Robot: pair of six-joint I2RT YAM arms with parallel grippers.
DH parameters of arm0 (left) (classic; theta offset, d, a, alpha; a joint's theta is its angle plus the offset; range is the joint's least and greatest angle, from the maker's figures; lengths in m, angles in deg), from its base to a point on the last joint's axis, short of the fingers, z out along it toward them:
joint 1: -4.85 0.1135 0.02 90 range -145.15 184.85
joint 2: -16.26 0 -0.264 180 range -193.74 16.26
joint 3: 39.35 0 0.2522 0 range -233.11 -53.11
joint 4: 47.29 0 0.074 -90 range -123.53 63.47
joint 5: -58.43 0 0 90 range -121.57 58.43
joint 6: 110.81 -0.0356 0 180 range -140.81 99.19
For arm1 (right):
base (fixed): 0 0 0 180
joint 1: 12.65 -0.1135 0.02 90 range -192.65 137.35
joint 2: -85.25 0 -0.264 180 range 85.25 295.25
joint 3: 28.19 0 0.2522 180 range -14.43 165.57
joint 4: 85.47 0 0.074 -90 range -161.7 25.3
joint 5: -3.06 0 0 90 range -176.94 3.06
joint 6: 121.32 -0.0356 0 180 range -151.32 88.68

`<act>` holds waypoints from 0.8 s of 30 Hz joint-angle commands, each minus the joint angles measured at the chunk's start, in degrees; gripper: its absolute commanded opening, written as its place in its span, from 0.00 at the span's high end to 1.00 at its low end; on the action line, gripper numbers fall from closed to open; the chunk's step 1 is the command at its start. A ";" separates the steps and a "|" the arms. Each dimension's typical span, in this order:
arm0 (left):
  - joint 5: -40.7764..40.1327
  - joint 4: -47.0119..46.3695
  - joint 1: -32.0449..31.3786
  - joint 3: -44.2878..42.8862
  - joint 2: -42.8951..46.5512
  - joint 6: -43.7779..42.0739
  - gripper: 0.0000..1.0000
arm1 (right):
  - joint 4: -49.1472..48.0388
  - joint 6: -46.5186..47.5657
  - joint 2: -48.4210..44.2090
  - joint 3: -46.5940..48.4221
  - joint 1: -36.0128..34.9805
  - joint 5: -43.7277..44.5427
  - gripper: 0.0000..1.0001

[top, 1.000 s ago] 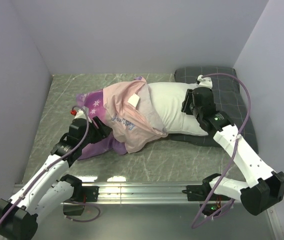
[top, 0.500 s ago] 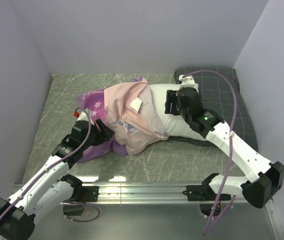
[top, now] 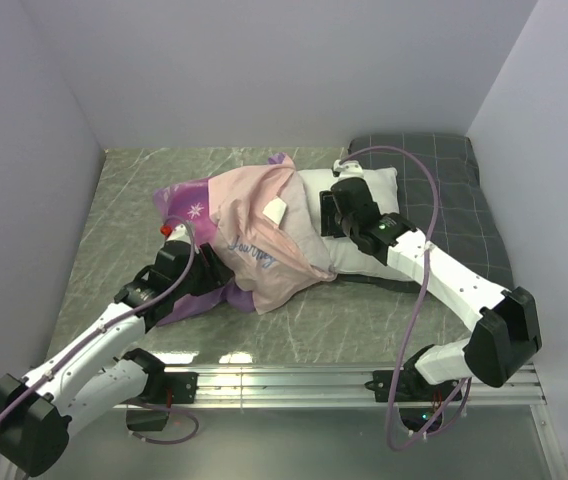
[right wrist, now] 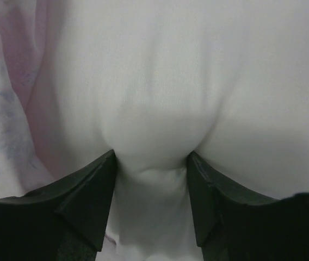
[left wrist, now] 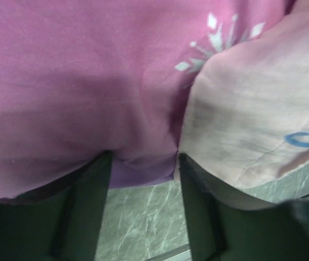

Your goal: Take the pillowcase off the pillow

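Although the case is already turned back on itself, removal is not finished.

The grey marbled table [top: 114, 200] carries all items. A dark grey checked pillow [top: 454, 190] with thin grid lines lies at the far right corner and is not part of the work.

The large, plump, plain white rectangular pillow [top: 379, 190] lies mid-table, its right end partly on the dark grey checked pillow. Its right portion is bare. Its left portion is inside the case.

The thin pink-purple fabric pillowcase [top: 254, 225], printed with snowflakes, is bunched over the left half of the white pillow. Much of it is turned inside out, showing pale salmon lining with blue script. Purple folds trail onto the table at the near left.

The right gripper [right wrist: 152, 163] is pressed into the bare white pillow close to the case's edge. Its jaws stand part-way apart, with a mound of pillow squeezed between them.

The left gripper [left wrist: 143, 163] sits at the near-left edge of the pillowcase. Its jaws, still open, are closing on a fold of purple fabric just beside the salmon lining.

Assessment: roughly half done. The remaining work, in my judgement, is to draw the pillowcase leftward off the covered end while the white pillow is held back.
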 commanded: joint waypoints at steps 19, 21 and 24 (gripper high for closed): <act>-18.80 10.96 8.50 -19.79 -0.54 -9.43 0.99 | 3.56 -0.53 -1.51 10.67 8.10 2.80 1.00; -17.41 11.05 16.74 -21.82 0.25 -11.81 0.99 | 3.91 -1.06 -1.86 11.47 9.86 1.92 1.00; -11.00 9.39 30.62 -22.26 1.13 -13.49 1.00 | 4.00 -1.68 -2.38 12.09 13.20 -0.18 1.00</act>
